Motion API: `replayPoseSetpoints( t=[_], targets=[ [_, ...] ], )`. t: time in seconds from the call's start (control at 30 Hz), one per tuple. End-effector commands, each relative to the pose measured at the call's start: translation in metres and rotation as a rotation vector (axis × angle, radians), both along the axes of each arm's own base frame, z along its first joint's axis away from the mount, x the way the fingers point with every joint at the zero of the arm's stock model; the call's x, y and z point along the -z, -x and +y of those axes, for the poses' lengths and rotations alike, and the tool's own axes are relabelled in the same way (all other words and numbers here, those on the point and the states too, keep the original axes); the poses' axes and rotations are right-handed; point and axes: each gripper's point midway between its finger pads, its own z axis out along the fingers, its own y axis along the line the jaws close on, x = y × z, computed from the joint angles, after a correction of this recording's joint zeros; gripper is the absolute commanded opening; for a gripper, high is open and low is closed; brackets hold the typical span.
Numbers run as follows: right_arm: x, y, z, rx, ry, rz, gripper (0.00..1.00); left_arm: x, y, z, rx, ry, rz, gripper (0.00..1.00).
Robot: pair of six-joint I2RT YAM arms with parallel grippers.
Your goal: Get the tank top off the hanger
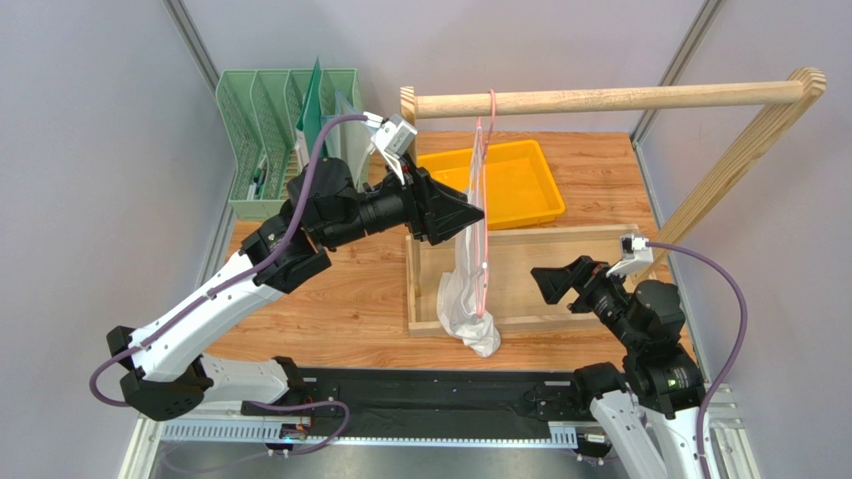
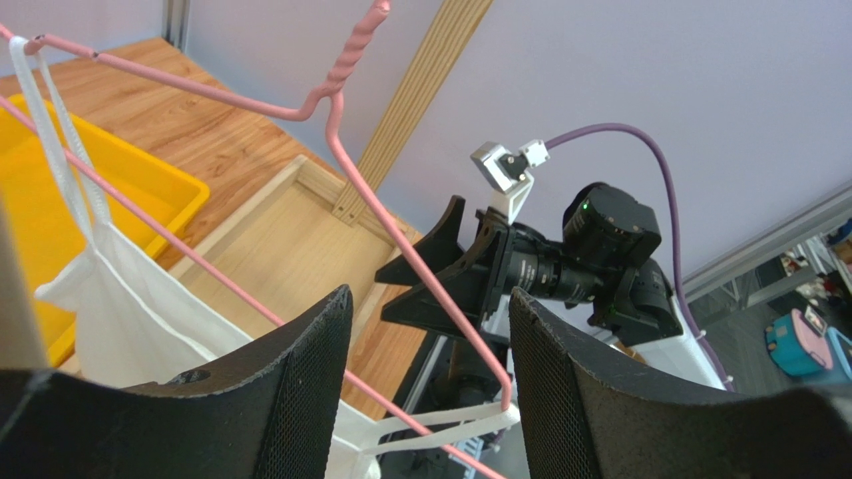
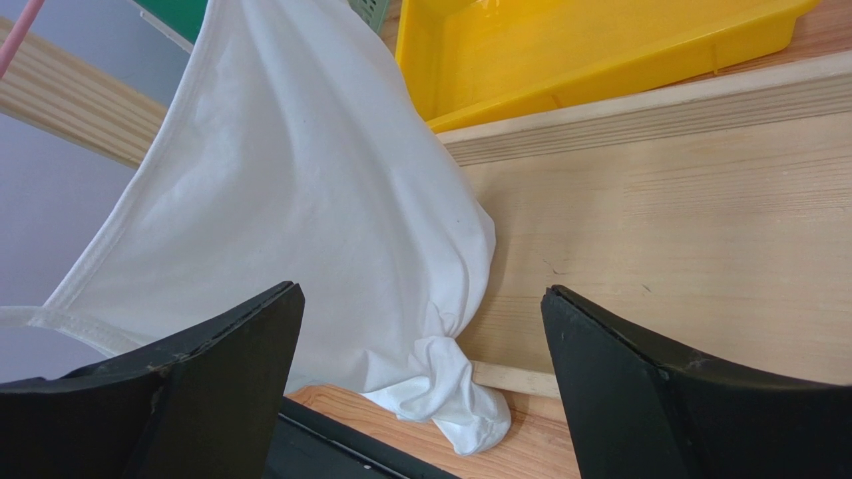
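The pink wire hanger (image 1: 478, 140) hangs by its hook from the wooden rail (image 1: 610, 98), seen edge-on. The white tank top (image 1: 462, 299) hangs on it, and its crumpled bottom touches the table at the front of the wooden box. My left gripper (image 1: 470, 215) is open. In the left wrist view (image 2: 430, 295) the hanger's sloping arm (image 2: 345, 150) passes between the jaws, and a white strap (image 2: 440, 419) is looped over the hanger's corner. My right gripper (image 1: 545, 284) is open and empty, right of the tank top (image 3: 300, 180) and apart from it.
A shallow wooden box (image 1: 560, 269) lies under the rail. A yellow tray (image 1: 520, 180) sits behind it. A green file rack (image 1: 285, 120) stands at the back left. The frame's slanted wooden leg (image 1: 740, 160) rises at the right.
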Motion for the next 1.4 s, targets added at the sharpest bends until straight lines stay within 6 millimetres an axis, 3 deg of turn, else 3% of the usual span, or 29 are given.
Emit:
replayPoseSetpoints(
  t=[0.0,0.47,0.57,0.6,0.77,0.97,1.37],
  targets=[
    [-0.014,0.005,0.0,-0.013,0.0,-0.044,0.96,-0.018,0.005,-0.007,-0.035,0.063,-0.037,0.65],
    [-0.016,0.008,-0.002,-0.012,0.007,-0.054,0.96,0.001,-0.018,-0.028,-0.141,0.026,0.036,0.55],
    [-0.015,0.009,-0.002,-0.01,0.01,-0.051,0.96,0.0,-0.018,-0.031,-0.136,0.029,0.035,0.44],
    [-0.016,0.009,-0.002,-0.01,0.01,-0.051,0.96,0.0,-0.017,-0.031,-0.136,0.032,0.033,0.36],
    [-0.018,0.011,0.0,-0.022,-0.004,-0.054,0.96,-0.006,-0.017,-0.029,-0.142,0.037,0.03,0.27],
    [-0.022,0.013,-0.001,-0.018,-0.01,-0.062,0.96,-0.012,-0.013,-0.026,-0.142,0.049,0.026,0.01],
    [-0.025,0.014,0.001,-0.023,-0.025,-0.062,0.96,-0.043,0.001,-0.004,-0.164,0.05,-0.033,0.0]
  ],
)
